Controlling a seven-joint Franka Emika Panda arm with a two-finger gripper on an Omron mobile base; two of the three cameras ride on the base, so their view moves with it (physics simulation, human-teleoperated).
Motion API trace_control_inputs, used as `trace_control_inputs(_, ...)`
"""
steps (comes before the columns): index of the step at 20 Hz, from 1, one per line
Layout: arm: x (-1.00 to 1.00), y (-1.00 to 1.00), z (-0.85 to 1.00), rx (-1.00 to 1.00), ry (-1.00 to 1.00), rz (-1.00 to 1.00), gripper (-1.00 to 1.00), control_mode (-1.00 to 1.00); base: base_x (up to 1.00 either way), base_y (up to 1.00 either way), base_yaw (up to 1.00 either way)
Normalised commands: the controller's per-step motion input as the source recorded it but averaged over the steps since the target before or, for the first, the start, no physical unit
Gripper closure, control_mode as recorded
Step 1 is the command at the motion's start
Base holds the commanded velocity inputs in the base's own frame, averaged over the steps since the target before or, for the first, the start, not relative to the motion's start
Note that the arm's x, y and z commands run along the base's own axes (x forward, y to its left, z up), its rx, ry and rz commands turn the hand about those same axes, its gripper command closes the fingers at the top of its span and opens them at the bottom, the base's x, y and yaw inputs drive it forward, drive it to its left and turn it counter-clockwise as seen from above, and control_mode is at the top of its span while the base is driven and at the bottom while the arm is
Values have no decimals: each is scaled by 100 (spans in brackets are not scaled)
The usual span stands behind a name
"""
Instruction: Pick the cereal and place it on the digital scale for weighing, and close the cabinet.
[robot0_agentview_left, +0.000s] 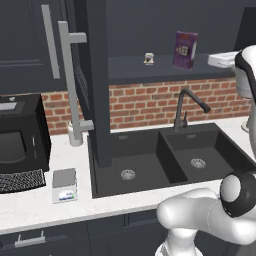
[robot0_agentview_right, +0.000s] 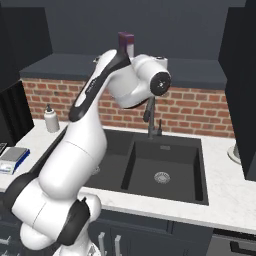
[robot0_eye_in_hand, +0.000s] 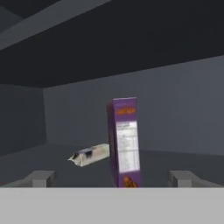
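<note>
Fingers (robot0_eye_in_hand: 41, 178) face upright cereal (robot0_eye_in_hand: 125, 142).

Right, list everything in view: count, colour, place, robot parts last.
cereal: one, purple box, upright on the open cabinet shelf.
packet: one, white and dark, on the shelf left of the cereal.
cabinet: one, dark navy, door open above the sink.
digital scale: one, light grey, on the counter left of the sink.
microwave: one, black, far left.
sink: one, black, double basin.
faucet: one, dark, behind the sink.
pincer: one, open, facing the cereal.
</note>
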Motion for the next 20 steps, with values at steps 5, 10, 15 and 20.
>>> trace_control_inputs(5,16,0,7,-2,0,10,-100,-100,0,0,0)
trace_control_inputs(10,19,0,10,0,0,2,-100,-100,0,0,0)
trace_control_inputs(15,8,1,10,0,0,0,-100,-100,0,0,0)
trace_control_inputs(20,1,6,3,0,0,0,-100,-100,0,0,0)
